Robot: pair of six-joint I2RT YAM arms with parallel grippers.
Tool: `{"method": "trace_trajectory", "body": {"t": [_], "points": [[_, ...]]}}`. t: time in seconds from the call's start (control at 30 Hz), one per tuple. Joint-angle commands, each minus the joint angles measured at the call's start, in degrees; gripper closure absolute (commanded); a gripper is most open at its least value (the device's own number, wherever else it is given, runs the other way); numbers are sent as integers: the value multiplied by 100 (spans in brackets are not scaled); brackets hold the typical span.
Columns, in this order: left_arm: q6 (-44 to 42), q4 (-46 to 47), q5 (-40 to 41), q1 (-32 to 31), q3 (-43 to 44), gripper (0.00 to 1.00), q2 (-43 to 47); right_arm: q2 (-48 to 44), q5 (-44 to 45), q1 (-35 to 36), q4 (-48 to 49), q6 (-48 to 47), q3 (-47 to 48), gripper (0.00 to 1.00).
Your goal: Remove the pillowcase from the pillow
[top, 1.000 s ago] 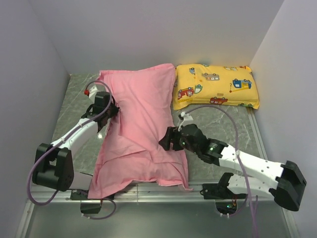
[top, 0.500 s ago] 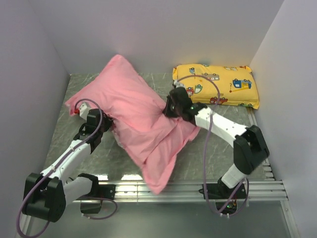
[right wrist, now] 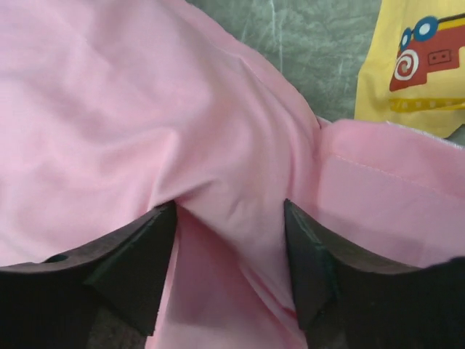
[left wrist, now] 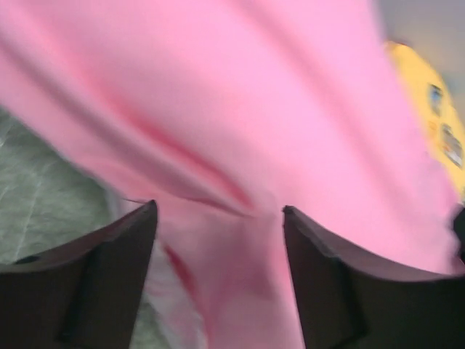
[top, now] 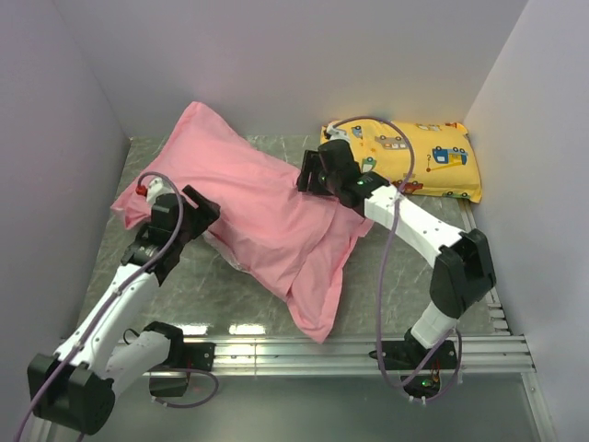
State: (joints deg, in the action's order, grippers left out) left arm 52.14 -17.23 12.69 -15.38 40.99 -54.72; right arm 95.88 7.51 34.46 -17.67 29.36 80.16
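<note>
The left gripper [top: 196,208] is open, with pillowcase fabric between its spread fingers [left wrist: 109,276]; that wrist view is blurred. From far beyond those fingers, the pillowcase's long axis slants toward the near edge. No pillow is inside. The right gripper [top: 310,173] is open around gathered fabric; only its wrist view shows the creases, and a yellow pillow [right wrist: 410,65] beyond its right finger.

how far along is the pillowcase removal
The pink pillowcase is off. Done: the pillowcase is empty, with only a white sliver showing near the left gripper. In hand: nothing; both grippers are open at the pink fabric, the right gripper close to the yellow pillow. Left: no more pulling the cover off.
</note>
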Motion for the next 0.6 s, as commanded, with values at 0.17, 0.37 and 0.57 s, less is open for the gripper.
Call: {"method": "trace_trajectory", "body": {"t": [0.17, 0.37, 0.57], "points": [[-1310, -1018, 716, -1677, 2059, 14, -185, -1720, 250, -167, 45, 166, -377, 26], [-1951, -1212, 1954, -3663, 2886, 13, -1416, -2913, 295, -536, -193, 114, -1122, 23], [-2541, -1510, 2404, -4719, 3668, 11, -2656, -4293, 348, -721, -79, 332, -2704, 21]]}}
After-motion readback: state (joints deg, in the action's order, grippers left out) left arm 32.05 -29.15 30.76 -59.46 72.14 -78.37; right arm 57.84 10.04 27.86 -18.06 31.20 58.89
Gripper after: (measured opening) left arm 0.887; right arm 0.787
